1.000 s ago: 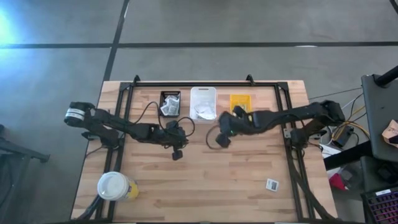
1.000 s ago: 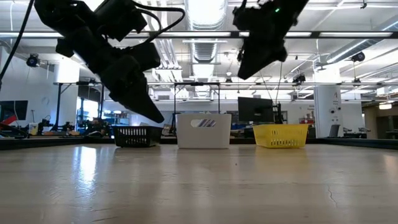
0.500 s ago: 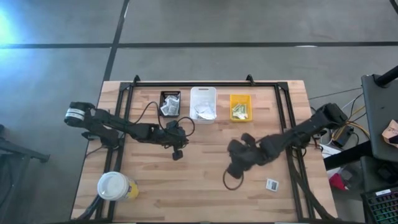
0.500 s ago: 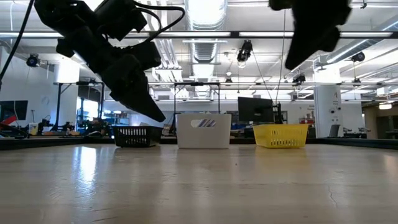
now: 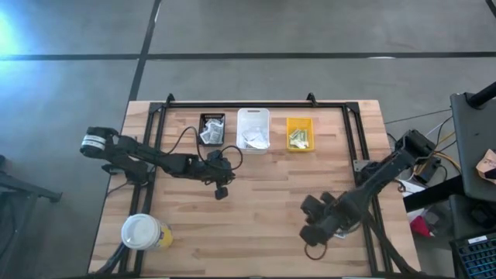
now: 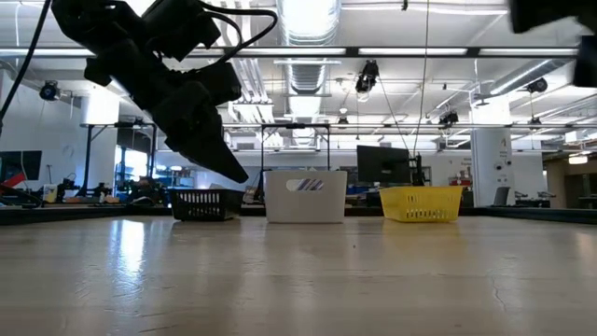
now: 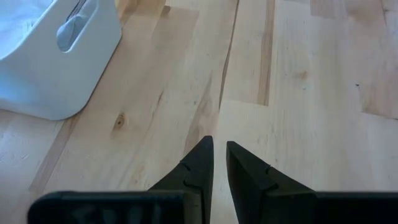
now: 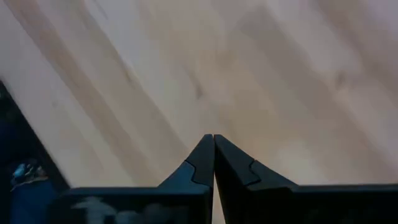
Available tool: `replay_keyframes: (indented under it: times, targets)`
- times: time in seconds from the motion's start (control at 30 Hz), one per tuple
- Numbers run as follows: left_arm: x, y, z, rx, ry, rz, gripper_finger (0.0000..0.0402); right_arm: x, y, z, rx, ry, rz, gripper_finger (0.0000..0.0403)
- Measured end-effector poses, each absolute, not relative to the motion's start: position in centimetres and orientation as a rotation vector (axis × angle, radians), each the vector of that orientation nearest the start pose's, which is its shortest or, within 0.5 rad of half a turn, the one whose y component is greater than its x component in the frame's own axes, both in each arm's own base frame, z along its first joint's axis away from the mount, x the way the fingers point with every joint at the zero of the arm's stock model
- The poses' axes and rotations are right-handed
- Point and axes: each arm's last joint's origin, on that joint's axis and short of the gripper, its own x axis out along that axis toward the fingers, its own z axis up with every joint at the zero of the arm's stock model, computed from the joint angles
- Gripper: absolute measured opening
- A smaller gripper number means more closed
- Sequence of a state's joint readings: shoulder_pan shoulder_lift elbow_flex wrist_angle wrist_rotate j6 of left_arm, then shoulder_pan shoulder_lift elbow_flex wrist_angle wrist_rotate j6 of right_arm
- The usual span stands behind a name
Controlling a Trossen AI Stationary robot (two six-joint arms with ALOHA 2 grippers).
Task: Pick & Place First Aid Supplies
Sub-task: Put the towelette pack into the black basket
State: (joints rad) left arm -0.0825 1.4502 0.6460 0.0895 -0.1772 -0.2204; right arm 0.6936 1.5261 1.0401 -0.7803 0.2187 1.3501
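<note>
Small flat packets lie in three bins at the table's far edge. White ones are in the black bin (image 5: 211, 129) and in the white bin (image 5: 253, 129); yellow-green strips are in the yellow bin (image 5: 299, 133). My right gripper (image 5: 311, 231) (image 8: 214, 138) hangs shut and empty over bare wood at the near right of the table. I see one loose packet on the table, peeking out from under my right arm. My left gripper (image 5: 221, 192) (image 7: 219, 149) hovers left of centre, near the white bin (image 7: 56, 56), fingertips a narrow slit apart, holding nothing.
A large white-lidded cup (image 5: 142, 231) stands at the near left corner. Black frame rails (image 5: 364, 194) run along both sides of the table, one beside my right gripper (image 8: 25, 155). In the low view the bins (image 6: 305, 196) stand in a row at the far edge.
My right gripper has swept from beside the yellow bin toward the table's near edge and to the right, ending over the near right area, fingers now shut. It has left the low view almost entirely. The loose packet seen near the right rail is now partly covered by the arm.
</note>
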Motion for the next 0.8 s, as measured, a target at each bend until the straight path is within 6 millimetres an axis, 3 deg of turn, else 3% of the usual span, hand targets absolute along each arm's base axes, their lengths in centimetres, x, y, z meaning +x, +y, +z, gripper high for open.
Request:
replay_keyframes:
  times: [0.33, 0.8]
  targets:
    - [27.4, -1.8, 16.8, -0.118, 0.694, 0.168, 0.0053, 17.4, 20.3, 19.1, 0.856, 1.324, -0.543, 0.0008]
    - [27.4, -1.8, 16.8, -0.119, 0.694, 0.168, 0.0053, 14.1, 20.0, 16.1, 0.886, 1.416, -0.714, 0.0008]
